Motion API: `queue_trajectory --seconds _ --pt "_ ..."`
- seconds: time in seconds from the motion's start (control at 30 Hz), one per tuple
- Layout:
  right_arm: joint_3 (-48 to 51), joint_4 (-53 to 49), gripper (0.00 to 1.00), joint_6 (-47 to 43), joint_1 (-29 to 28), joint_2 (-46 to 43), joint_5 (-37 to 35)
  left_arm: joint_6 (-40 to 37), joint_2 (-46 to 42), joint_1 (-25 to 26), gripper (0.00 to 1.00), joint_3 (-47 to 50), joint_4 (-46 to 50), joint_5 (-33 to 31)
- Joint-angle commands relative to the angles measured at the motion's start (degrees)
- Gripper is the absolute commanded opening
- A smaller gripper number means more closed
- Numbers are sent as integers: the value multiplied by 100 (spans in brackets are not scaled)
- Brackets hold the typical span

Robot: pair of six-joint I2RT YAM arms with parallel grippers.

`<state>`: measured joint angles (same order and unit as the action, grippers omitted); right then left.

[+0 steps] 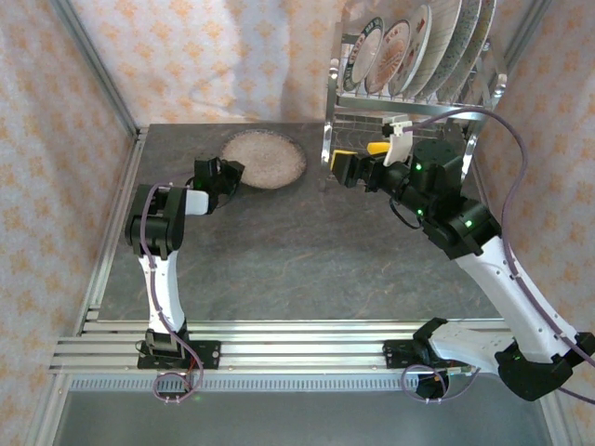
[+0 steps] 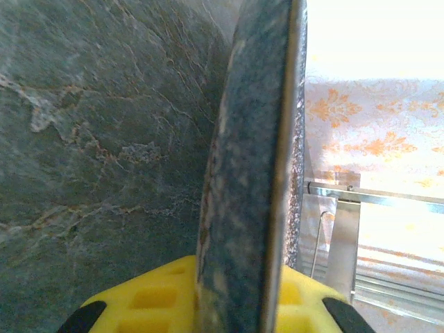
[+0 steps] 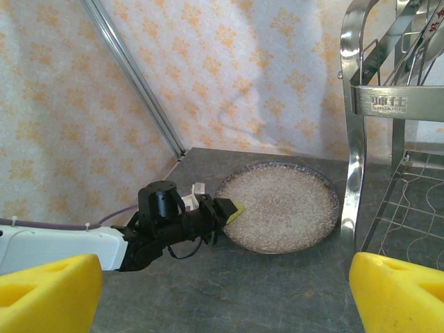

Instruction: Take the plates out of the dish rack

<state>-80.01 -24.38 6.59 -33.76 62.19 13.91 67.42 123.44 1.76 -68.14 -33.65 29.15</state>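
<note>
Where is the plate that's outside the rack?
In the top view the speckled plate lies flat on the table, far centre-left, just left of the dish rack, the left gripper closed on its near-left rim.

Bright, even light falls on the bench [image 1: 297, 251] from above, and shadows there are faint. The chrome of the rack [image 1: 327, 139] glints, and colours look washed pale around its top. Left of the rack, a soft grey shadow lies on the wall [image 3: 263, 69]. In the left wrist view, the wall above the rack burns out to white. The plate [image 2: 243, 173] and the left claw [image 2: 236, 309] are blurred. The pads [image 3: 48, 291] of the right claw [image 3: 222, 291] are out of focus too.
</note>
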Motion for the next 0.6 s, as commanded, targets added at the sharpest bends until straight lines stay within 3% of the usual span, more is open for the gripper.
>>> queue_trajectory --seconds 0.0,0.13,0.33,0.57 --pt "-228 126 92 45 -24 11 -68 61 -79 43 0 -447 -1197 265" --pt "-271 100 92 25 -18 55 -81 61 -15 59 0 -482 -1050 285" --pt "-272 92 92 43 -17 56 -103 35 6 79 14 -439 -819 284" --pt "-270 48 92 129 -17 36 -150 -66 5 73 22 -559 -266 337"
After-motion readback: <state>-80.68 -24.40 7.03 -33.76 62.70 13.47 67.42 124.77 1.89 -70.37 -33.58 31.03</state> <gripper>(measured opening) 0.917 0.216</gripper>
